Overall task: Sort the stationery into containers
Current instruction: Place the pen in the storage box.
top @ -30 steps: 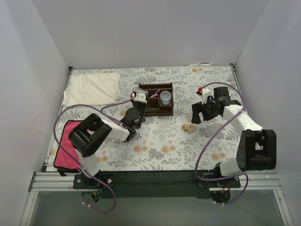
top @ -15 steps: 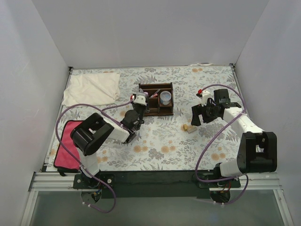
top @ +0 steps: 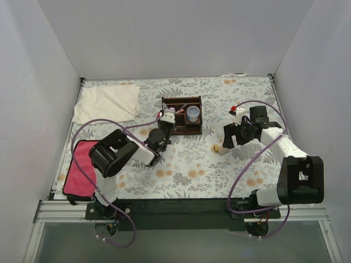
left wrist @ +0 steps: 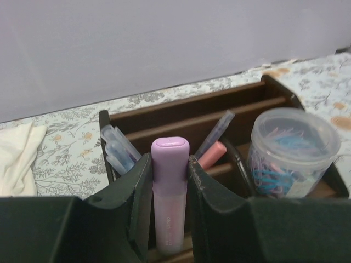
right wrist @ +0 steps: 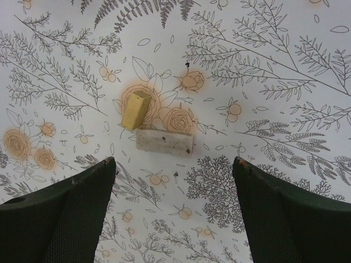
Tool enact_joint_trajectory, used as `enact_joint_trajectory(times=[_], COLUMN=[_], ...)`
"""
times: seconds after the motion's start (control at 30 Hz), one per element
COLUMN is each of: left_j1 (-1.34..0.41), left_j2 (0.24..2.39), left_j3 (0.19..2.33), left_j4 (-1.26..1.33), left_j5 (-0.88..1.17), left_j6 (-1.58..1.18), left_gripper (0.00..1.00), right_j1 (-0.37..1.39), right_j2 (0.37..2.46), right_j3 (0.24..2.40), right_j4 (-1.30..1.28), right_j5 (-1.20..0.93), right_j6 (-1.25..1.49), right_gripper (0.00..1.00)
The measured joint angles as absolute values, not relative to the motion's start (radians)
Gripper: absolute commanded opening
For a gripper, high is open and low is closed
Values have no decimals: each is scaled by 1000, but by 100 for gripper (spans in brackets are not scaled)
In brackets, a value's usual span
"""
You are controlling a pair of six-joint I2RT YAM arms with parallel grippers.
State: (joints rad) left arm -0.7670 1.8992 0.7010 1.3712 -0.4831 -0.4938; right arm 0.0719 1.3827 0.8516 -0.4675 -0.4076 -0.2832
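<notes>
The dark brown organiser (top: 181, 99) stands at the table's middle back. My left gripper (top: 167, 117) is at its left front corner, shut on a purple highlighter (left wrist: 170, 181) held upright over the organiser's front edge (left wrist: 197, 105). Inside are clear blue pens (left wrist: 118, 149), a blue pen (left wrist: 217, 130), a pink one (left wrist: 211, 154) and a round clear cup of paper clips (left wrist: 293, 150). My right gripper (top: 228, 137) is open above the table, just short of a tan block (right wrist: 135, 109) and a pale speckled bar (right wrist: 164, 142) lying side by side (top: 220, 148).
A white folded cloth (top: 107, 102) lies at the back left. A flat magenta object (top: 78, 167) lies at the left edge beside the left arm's base. White walls close in the back and both sides. Purple cables loop over both arms.
My left gripper has moved slightly down at the organiser with the highlighter in it. My right gripper has shifted slightly down and left toward the two small blocks.
</notes>
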Motion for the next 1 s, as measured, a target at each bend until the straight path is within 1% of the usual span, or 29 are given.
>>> enact_joint_trajectory(times=[0.2, 0.23, 0.27, 0.3, 0.33, 0.4, 0.43, 0.47, 0.63, 0.8, 0.9, 1.0], left_j1=[-776, -776, -776, -776, -776, -779, -781, -783, -795, -788, -756, -689], left_j2=[1967, 1967, 1967, 1967, 1967, 1964, 1962, 1960, 1915, 1797, 1694, 1572], left_j3=[702, 702, 702, 702, 702, 698, 696, 693, 693, 719, 793, 936], left_j4=[1362, 1362, 1362, 1362, 1362, 1357, 1353, 1349, 1337, 1326, 1310, 1184], left_j5=[-504, -507, -508, -511, -510, -513, -516, -518, -524, -523, -520, -533], left_j6=[-458, -456, -455, -453, -448, -436, -431, -425, -364, -266, -240, -273], left_gripper=[1, 13, 27, 36, 47, 53, 59, 61, 65, 68, 69, 70], right_j1=[72, 72, 72, 72, 72, 72, 72, 72, 72, 72, 72, 72], right_j2=[1379, 1377, 1374, 1369, 1366, 1360, 1358, 1357, 1356, 1365, 1383, 1395], right_j3=[840, 836, 833, 828, 825, 819, 819, 819, 823, 874, 917, 938], right_j4=[-463, -463, -462, -459, -459, -461, -461, -460, -464, -472, -471, -470], right_j5=[-408, -408, -408, -408, -409, -411, -412, -414, -421, -438, -453, -463], right_j6=[-283, -283, -282, -279, -278, -272, -271, -268, -261, -270, -290, -307], right_gripper=[91, 91, 91, 91, 92, 92, 92, 91, 91, 91, 91, 90])
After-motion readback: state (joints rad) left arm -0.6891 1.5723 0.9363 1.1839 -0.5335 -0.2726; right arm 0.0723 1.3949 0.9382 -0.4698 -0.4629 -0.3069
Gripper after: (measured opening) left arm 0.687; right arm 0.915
